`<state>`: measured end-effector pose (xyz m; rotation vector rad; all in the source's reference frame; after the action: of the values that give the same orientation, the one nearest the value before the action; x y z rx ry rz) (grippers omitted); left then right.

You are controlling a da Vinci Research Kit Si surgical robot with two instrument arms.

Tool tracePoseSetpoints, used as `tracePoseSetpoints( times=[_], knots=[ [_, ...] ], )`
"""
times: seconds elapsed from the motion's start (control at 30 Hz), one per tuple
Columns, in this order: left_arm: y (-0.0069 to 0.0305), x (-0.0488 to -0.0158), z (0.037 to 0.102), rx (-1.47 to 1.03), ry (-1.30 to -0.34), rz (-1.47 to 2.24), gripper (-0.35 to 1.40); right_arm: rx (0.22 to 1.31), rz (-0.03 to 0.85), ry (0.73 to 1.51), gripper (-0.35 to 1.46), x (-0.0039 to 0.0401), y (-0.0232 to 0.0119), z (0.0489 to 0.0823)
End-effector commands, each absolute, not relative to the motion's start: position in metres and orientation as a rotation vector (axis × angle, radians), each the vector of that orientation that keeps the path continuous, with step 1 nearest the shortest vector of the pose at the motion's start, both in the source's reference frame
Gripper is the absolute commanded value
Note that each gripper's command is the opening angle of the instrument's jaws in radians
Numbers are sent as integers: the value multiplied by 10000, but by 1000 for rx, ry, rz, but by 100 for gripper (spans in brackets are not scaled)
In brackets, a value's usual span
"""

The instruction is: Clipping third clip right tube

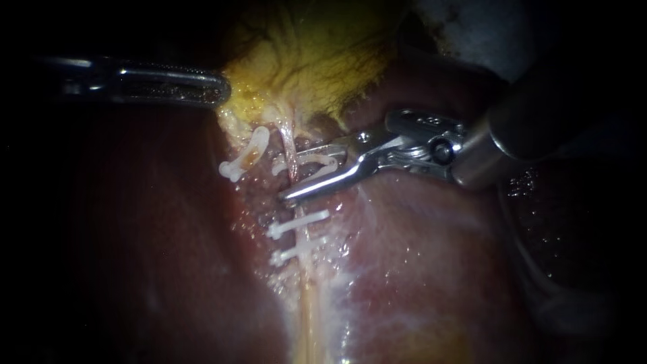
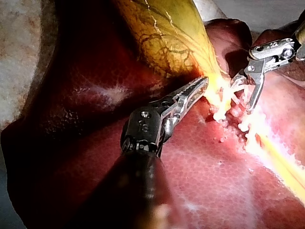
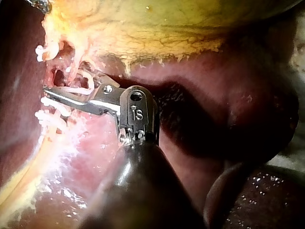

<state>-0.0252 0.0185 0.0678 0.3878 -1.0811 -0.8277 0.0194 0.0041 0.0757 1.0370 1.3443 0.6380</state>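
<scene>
The right instrument [image 1: 294,174] came in from three o'clock with its jaws spread wide, both of them seated against an open white clip [image 1: 317,164]. That clip straddled the right tube [image 1: 290,145] just above centre. Toward six o'clock, two closed clips [image 1: 298,224] sat on the same tube, one near the other. A fourth clip [image 1: 246,154] lay at nine o'clock of the jaws, on the neighbouring tube. Up at ten o'clock, the left instrument [image 1: 214,89] had its jaws pressed together on the rim of the gallbladder [image 1: 310,61], holding it up off the liver [image 1: 418,269].

The dangers, as I judged them:
- If the tube sat only partway into the clip, closing would pinch it without sealing.
- The lower jaw lay close to the liver and could snag it on closing.
- If the left instrument's hold slipped, the tube would go slack and slide out.

As for writing, there were only small stamped marks on the instruments, and no brand or label anywhere else.
</scene>
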Motion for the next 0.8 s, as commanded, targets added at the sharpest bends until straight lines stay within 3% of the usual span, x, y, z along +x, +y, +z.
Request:
tracePoseSetpoints(
  times=[0.03, 0.17, 0.8],
  knots=[
    [185, -252, 678, 387, -1081, -828, -35, 1048, 638, 1360, 57, 193, 40, 755],
    [185, -252, 678, 387, -1081, -828, -35, 1096, 628, 1420, 55, 194, 38, 747],
    [185, -251, 678, 388, -1081, -828, -35, 1109, 664, 1414, 46, 197, 56, 699]
  ],
)
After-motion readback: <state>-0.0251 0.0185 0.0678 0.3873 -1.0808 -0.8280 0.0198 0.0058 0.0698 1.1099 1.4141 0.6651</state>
